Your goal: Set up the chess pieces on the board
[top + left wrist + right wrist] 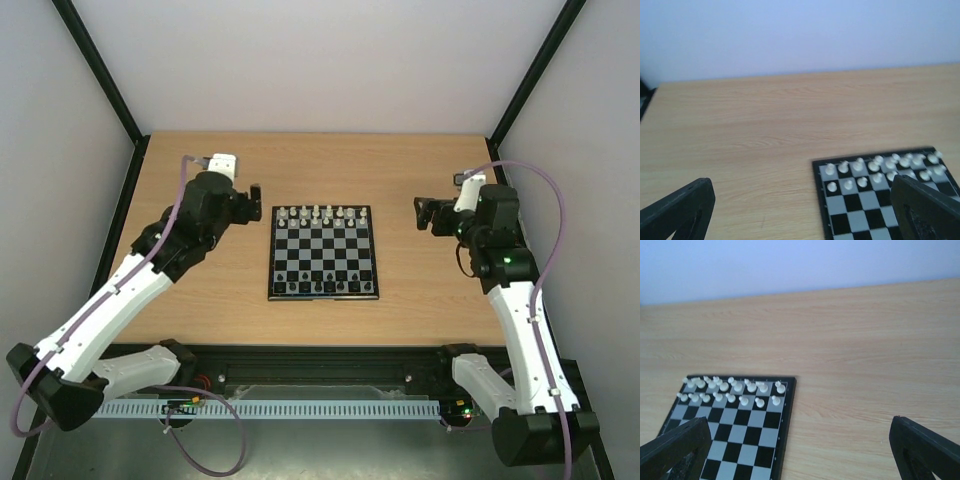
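Note:
The board [323,296] lies flat in the middle of the table. White chess pieces [322,215] fill its two far rows and black chess pieces [322,283] its two near rows. My left gripper [255,196] hovers left of the board's far left corner, open and empty. In the left wrist view the left gripper [800,200] has its fingers [680,210] wide apart, with the board rim [817,200] and white pieces [875,167] at lower right. My right gripper [428,214] is right of the board, open and empty. The right wrist view shows the right gripper [799,440] beside the board rim [787,430] and white pieces [730,390].
The wooden table [200,290] is bounded by white walls behind and at both sides, with black frame posts [100,70] in the corners. Both arm bases sit at the near edge.

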{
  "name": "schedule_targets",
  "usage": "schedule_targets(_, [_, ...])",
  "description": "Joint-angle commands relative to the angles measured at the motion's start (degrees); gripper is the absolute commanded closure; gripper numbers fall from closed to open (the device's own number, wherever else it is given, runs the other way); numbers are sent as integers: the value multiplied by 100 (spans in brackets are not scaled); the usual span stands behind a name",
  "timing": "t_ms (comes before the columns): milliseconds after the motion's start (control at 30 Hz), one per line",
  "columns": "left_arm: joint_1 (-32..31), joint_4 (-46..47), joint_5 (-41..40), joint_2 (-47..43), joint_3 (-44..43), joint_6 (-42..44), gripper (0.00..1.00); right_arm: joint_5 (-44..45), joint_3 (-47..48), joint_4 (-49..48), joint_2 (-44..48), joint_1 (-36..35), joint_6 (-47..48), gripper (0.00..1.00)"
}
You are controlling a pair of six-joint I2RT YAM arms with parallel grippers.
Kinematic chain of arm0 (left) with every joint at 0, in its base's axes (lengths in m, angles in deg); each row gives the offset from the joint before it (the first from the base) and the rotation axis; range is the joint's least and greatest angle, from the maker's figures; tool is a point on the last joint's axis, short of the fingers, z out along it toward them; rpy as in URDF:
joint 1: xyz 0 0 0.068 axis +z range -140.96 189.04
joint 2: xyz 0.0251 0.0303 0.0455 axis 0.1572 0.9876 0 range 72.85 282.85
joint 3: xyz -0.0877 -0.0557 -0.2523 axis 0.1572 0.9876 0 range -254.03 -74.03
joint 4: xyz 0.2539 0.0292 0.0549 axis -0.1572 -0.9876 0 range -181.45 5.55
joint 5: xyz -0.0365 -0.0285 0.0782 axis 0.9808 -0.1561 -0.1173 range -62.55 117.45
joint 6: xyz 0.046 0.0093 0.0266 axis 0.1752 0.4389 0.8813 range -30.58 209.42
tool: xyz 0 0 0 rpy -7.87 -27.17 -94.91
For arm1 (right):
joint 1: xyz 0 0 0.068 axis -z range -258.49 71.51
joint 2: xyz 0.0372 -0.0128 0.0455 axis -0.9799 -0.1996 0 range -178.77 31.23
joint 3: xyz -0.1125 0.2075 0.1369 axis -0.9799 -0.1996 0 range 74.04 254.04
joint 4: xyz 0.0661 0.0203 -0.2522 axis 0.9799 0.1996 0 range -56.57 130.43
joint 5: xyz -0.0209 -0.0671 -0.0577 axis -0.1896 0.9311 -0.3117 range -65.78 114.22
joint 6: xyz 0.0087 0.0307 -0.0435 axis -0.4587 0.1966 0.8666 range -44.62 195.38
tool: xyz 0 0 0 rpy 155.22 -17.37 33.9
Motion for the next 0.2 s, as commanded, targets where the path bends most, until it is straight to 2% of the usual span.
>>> schedule_targets(0, [243,117,-1014,-278,286,-749,1,168,471,78,-26,20,-282,2])
schedule_targets(167, [285,422,-1018,-554,711,-673,1,180,335,27,-55,22,-318,1])
